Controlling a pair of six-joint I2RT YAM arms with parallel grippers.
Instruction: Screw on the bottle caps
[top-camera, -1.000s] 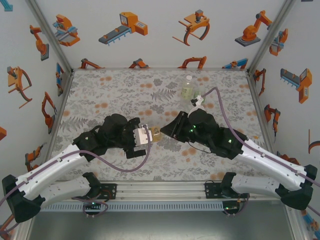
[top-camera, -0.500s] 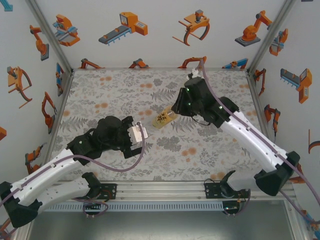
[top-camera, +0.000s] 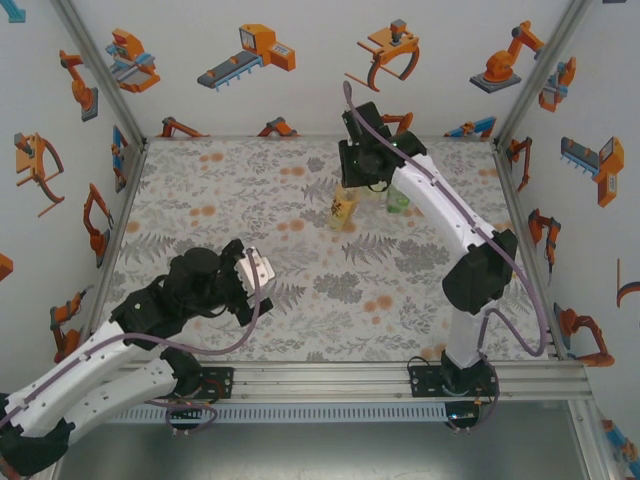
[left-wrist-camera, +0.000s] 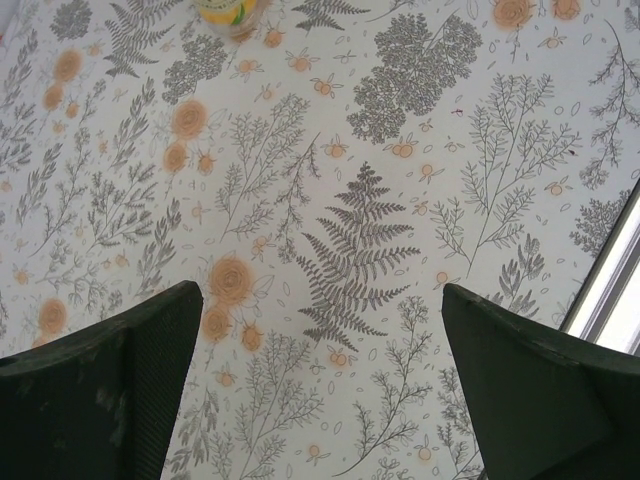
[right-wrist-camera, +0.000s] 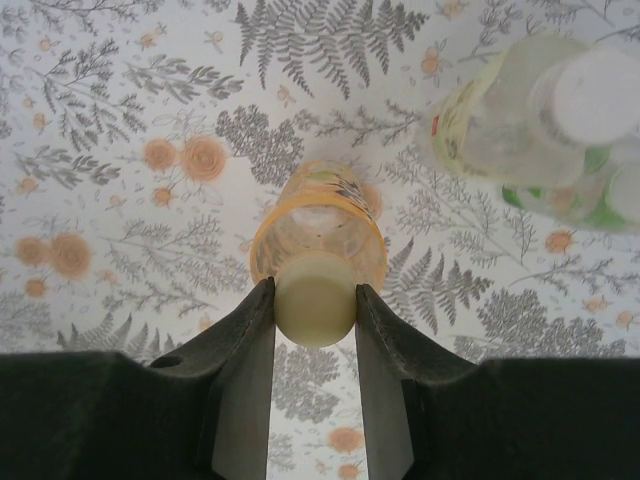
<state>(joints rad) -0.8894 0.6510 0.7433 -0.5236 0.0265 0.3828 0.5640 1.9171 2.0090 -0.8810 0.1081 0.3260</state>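
At the surface's (top-camera: 230, 190) far edge my right end effector (right-wrist-camera: 312, 293) clamps the amber bottle's (right-wrist-camera: 318, 232) cap (right-wrist-camera: 314, 305); left end effector (left-wrist-camera: 320, 330) gapes wide; setting the bottle down and letting go next, I judge.

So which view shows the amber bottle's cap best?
Right wrist view: the cap is close up, clamped in the right tool atop the amber bottle. Top external shows the amber bottle small under that tool, cap too small to tell. Left wrist catches a bottle base at its top edge.
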